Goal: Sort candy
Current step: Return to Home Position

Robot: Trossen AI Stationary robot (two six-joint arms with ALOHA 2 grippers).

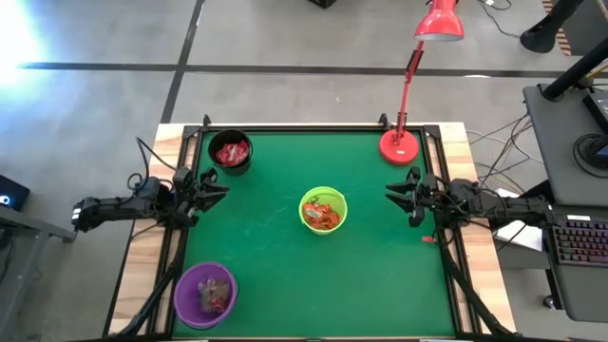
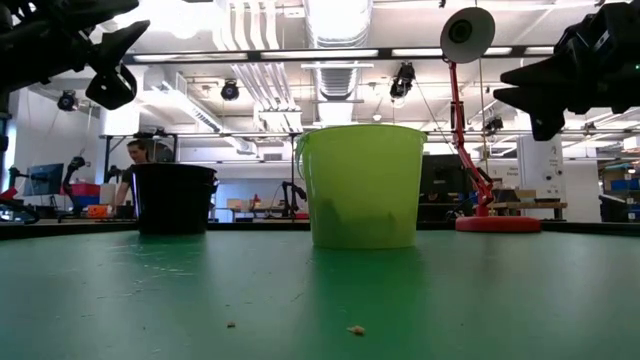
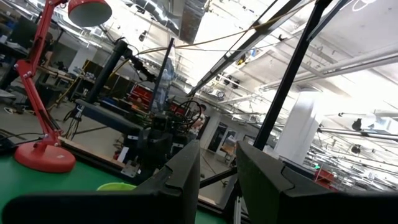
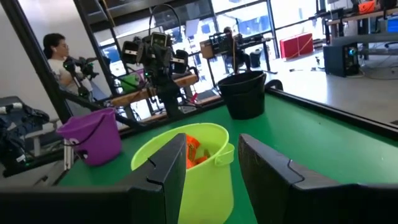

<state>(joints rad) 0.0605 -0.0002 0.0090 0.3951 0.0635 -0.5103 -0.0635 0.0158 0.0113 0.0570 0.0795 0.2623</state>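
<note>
Crumbs (image 2: 355, 329) dot the green desk (image 1: 380, 275) closest to the low camera. Your candy (image 1: 231, 151) is all in bowls: red packets in the black bowl (image 1: 214, 142), orange ones in the lime bowl (image 1: 305, 202), a few in the purple bowl (image 1: 180, 294). The left tool (image 1: 220, 188) and right tool (image 1: 391, 195) are released, empty, at opposite desk edges. The lime bowl lies between them, nearer the right. One red speck (image 1: 427, 238) beside the right arm can't be identified.

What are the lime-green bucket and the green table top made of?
The lime-green round bucket looks like smooth plastic: a moulded rim, a faint shadow showing through its wall. The flat green table top seems a dull felt or rubber mat, faintly scuffed; I cannot tell which.
</note>
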